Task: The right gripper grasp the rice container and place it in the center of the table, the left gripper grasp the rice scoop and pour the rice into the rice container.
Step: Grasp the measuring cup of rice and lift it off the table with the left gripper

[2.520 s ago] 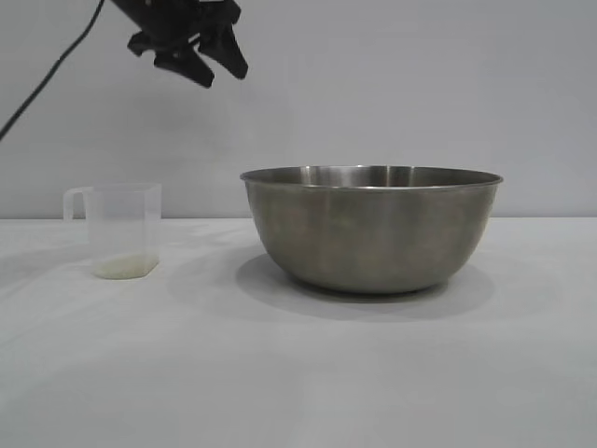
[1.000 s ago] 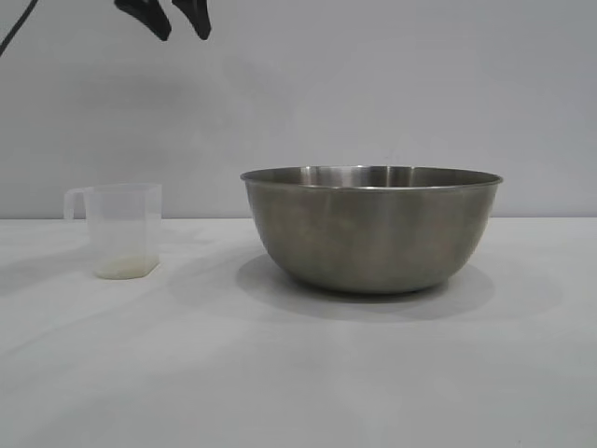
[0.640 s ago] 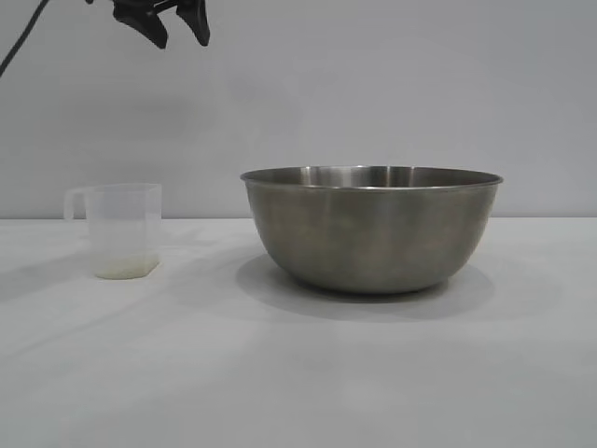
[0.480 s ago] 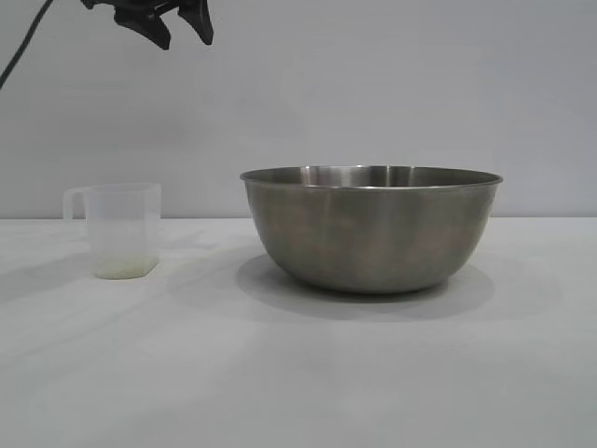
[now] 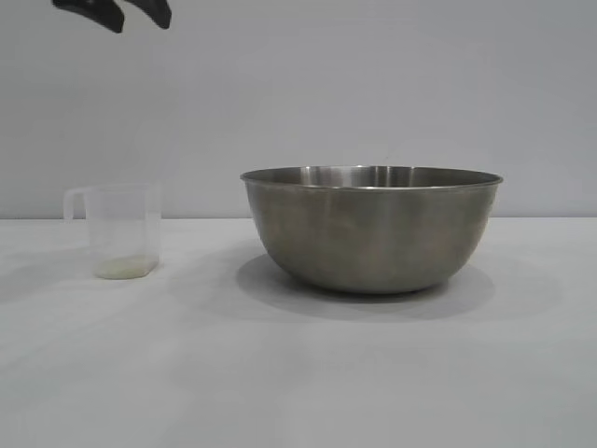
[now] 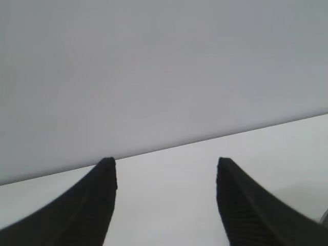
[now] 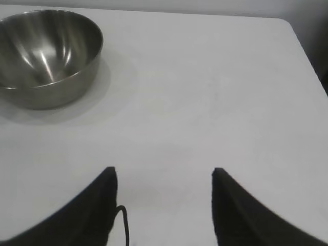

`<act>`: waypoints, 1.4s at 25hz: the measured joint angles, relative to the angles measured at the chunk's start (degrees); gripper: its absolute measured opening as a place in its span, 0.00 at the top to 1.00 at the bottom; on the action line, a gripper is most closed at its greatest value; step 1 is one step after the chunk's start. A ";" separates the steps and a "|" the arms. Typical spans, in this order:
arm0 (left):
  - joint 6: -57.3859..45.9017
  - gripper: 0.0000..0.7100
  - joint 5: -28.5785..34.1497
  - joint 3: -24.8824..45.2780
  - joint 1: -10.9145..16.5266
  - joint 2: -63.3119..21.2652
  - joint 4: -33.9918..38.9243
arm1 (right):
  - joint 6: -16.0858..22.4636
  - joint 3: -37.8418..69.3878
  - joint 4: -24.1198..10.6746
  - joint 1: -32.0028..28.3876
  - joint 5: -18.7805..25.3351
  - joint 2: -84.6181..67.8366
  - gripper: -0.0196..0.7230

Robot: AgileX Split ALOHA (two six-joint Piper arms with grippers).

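Left end effector [image 5: 114, 11] up high w/ fingers wide, holding nothing.
We see rice scoop [image 5: 121, 230] w/ rice [image 5: 123, 267] left of rice container [image 5: 371, 227]; right end effector [image 7: 163, 205] also spread wide.

Rice container [image 5: 371, 229] sitting on the table [image 5: 298, 373], right of centre in the exterior view. Rice scoop [image 5: 121, 231] standing upright on the table well to the left of it, apart from it, handle pointing away from the container. Rice [image 5: 122, 267] lying in the bottom of the scoop. Left gripper [image 5: 114, 11] hanging high above the scoop, at the top left edge of the exterior view, fingers spread, holding nothing. Right gripper [image 7: 162, 205] sitting well back from the container, over bare table, fingers spread, nothing between them
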 joint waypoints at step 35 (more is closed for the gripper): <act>4.15 0.40 -45.53 32.31 1.42 16.78 -3.64 | 0.00 0.00 0.00 0.00 0.00 0.00 0.45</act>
